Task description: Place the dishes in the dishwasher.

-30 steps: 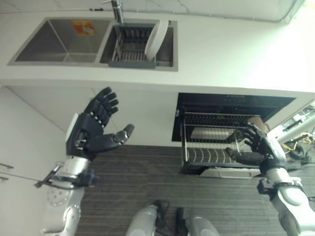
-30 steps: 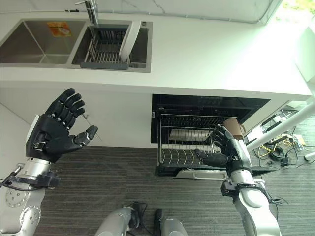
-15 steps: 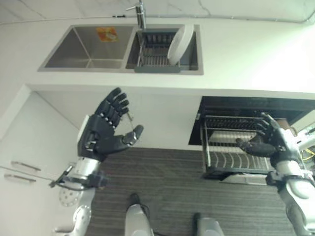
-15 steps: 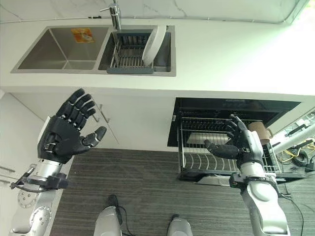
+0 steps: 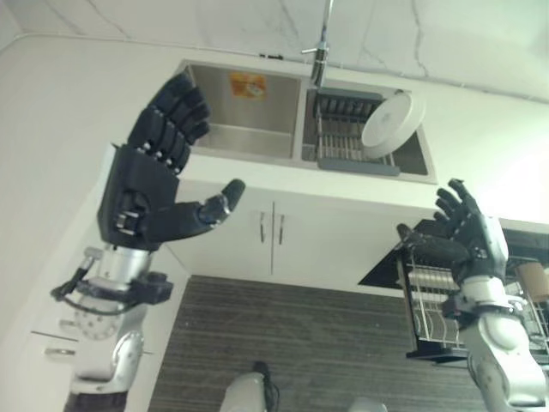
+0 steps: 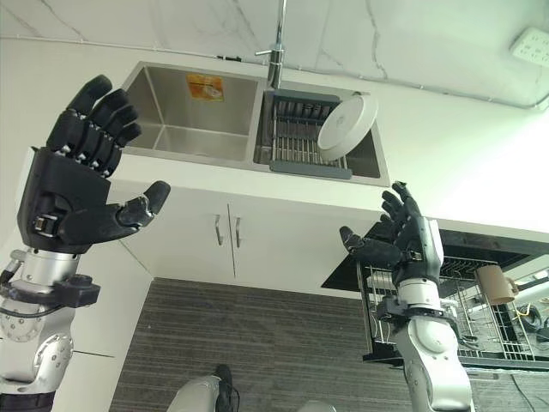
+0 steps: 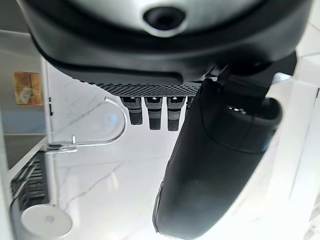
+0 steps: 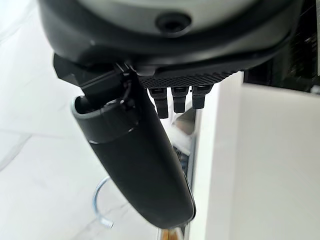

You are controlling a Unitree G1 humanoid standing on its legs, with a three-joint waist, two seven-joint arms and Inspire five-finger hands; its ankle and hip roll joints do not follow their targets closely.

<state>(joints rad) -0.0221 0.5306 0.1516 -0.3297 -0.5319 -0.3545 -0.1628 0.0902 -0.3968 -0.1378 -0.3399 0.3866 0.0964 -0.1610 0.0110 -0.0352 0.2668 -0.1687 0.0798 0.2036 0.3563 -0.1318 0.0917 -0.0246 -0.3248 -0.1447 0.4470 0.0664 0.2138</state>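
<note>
A round white plate (image 6: 346, 127) stands on its edge, leaning in a dark wire rack (image 6: 302, 142) in the right side of the sink (image 6: 187, 120), at about 4 o'clock from the tap (image 6: 276, 43). The left hand (image 5: 154, 193) is held up with fingers spread and holds nothing. The right hand (image 6: 403, 240) is spread too and empty, above the pulled-out dishwasher rack (image 6: 480, 330), where a brown cup (image 6: 496, 284) sits.

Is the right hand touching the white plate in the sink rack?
Apart. The right eye view shows the open right hand raised before the counter, well below the white plate leaning in the sink rack.
</note>
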